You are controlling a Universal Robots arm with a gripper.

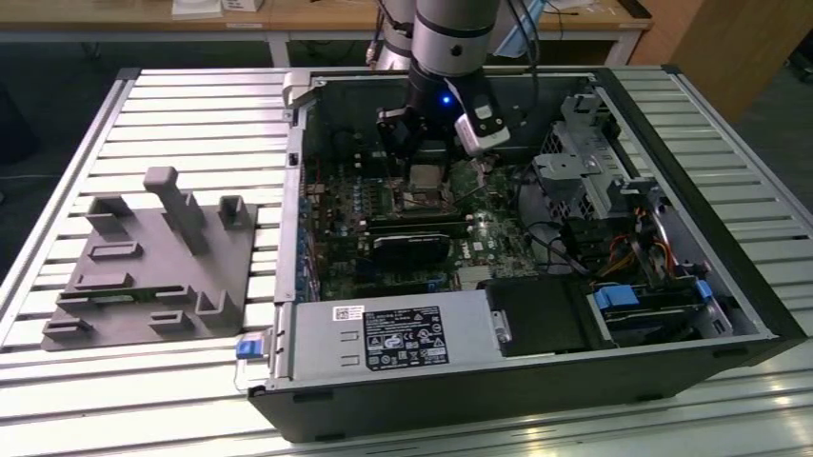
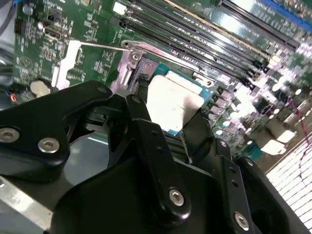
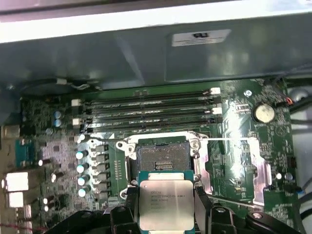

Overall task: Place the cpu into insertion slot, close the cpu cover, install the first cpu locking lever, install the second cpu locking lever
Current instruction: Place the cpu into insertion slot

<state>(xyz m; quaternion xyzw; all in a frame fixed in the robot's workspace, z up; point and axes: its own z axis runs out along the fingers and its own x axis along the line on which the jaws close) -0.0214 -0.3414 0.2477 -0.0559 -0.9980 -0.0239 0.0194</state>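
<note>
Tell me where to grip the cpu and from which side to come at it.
Grip the cpu by two opposite thin edges, coming down over its flat metal top. It is a thin square plate, so only the edges offer a hold. The claw clamps it this way near the insertion slot.

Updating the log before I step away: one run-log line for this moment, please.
gripper: shut on cpu | cpu: held, not seated | insertion slot: dark centre exposed, empty

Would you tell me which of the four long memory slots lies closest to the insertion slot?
The memory slot beside the insertion slot; the other three lie between it and the case wall.
</note>
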